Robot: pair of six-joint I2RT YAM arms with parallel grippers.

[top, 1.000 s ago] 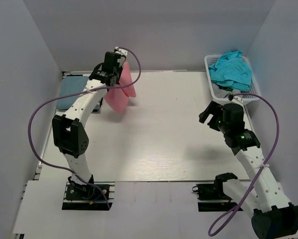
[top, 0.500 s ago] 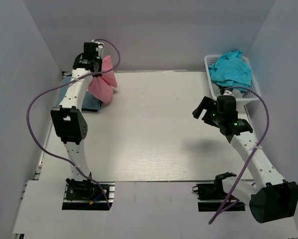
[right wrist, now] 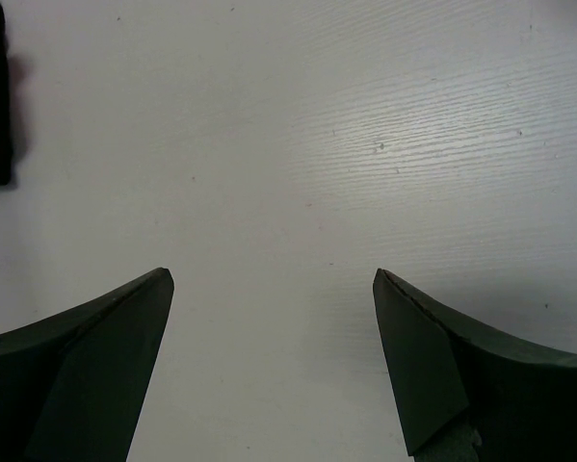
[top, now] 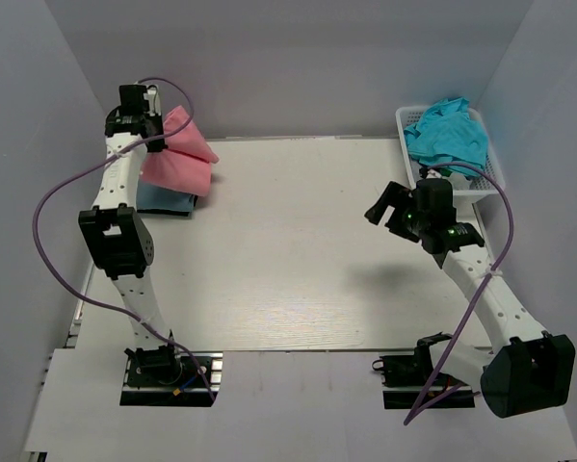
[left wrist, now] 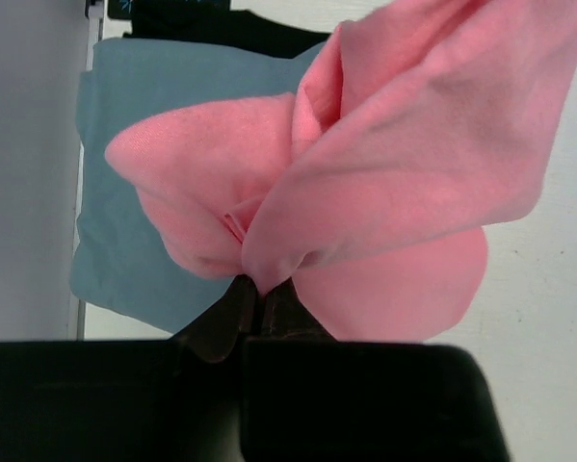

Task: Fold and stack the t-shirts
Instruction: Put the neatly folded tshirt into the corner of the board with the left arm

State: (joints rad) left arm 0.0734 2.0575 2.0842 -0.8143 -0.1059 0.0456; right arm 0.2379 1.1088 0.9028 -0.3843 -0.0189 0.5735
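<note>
The left gripper (left wrist: pixel 256 298) is closed on a bunched fold of the salmon-pink t-shirt (left wrist: pixel 404 164), which hangs from it in loose lobes at the far left corner of the tabletop (top: pixel 298 241). Directly below the suspended garment lies a folded grey-blue t-shirt (left wrist: pixel 134 125), flat against the left wall, with a dark t-shirt (left wrist: pixel 230 31) showing past its far edge (a small light-blue print on the dark fabric is too small to read). Whether the pink fabric touches the grey-blue t-shirt cannot be determined. The right gripper (right wrist: pixel 272 277) is spread wide and holds nothing; it is positioned above bare white tabletop on the right side, near the white lattice basket (top: pixel 411 164). The basket stands in the far right corner and contains a crumpled teal t-shirt (top: pixel 449 135).
</note>
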